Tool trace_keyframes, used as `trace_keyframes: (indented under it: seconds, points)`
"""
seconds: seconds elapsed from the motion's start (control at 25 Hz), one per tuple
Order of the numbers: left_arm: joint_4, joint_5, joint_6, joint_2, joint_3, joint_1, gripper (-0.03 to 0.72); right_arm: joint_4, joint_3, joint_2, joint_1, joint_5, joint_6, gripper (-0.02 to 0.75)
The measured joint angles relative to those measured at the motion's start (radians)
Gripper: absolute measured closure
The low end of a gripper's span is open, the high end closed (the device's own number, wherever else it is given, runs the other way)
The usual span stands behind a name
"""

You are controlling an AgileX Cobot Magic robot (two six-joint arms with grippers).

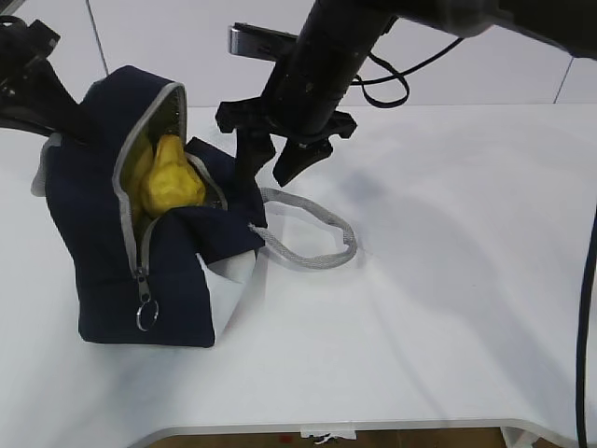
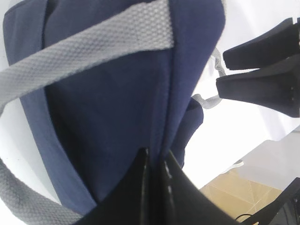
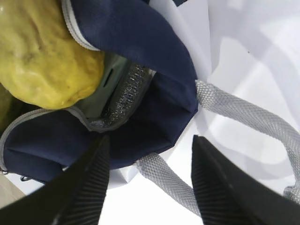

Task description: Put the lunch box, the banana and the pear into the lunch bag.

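Right gripper (image 1: pixel 275 159): we record it hanging from a thick black arm that descends from the top centre of the exterior view, its two dark fingers spread apart and pointing down, empty, poised just right of the bag's mouth. In its own wrist view the fingers (image 3: pixel 84 187) frame the lower edge, with blue flap and grey handle strap between them. Left gripper (image 2: pixel 154 164): at the bottom centre of its wrist view, jaws pressed together on a fold of the lunch bag (image 2: pixel 117 108); in the exterior view its arm enters at the upper left behind the bag. Lunch bag (image 1: pixel 93 243): navy, boxy, at the left of the exterior view on the white table (image 1: pixel 448 280), zipper open, ring pull (image 1: pixel 146 315) dangling at its front, one grey handle (image 1: pixel 317 238) looped on the table to its right. Pear (image 1: pixel 171 182): yellow, sitting in the open mouth; upper left of the right wrist view. We note more yellow behind it, but cannot tell what.
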Motion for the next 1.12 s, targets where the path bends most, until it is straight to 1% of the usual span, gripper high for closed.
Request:
trace_keyframes:
  seconds: [0.24, 0.44, 0.64, 0.96, 1.12]
  points:
    - [0.016, 0.0, 0.0, 0.0, 0.0, 0.0, 0.693, 0.011, 0.008, 0.002, 0.0, 0.0, 0.088, 0.303]
    - [0.03, 0.0, 0.0, 0.0, 0.0, 0.0, 0.693, 0.08, 0.008, 0.01, 0.0, -0.002, 0.168, 0.303]
    - [0.032, 0.0, 0.0, 0.0, 0.0, 0.0, 0.693, 0.109, 0.008, 0.01, 0.0, -0.002, 0.259, 0.303]
    - [0.034, 0.0, 0.0, 0.0, 0.0, 0.0, 0.693, 0.201, 0.008, 0.01, 0.0, -0.004, 0.463, 0.303]
    - [0.036, 0.0, 0.0, 0.0, 0.0, 0.0, 0.693, 0.211, 0.008, 0.01, 0.0, -0.006, 0.511, 0.303]
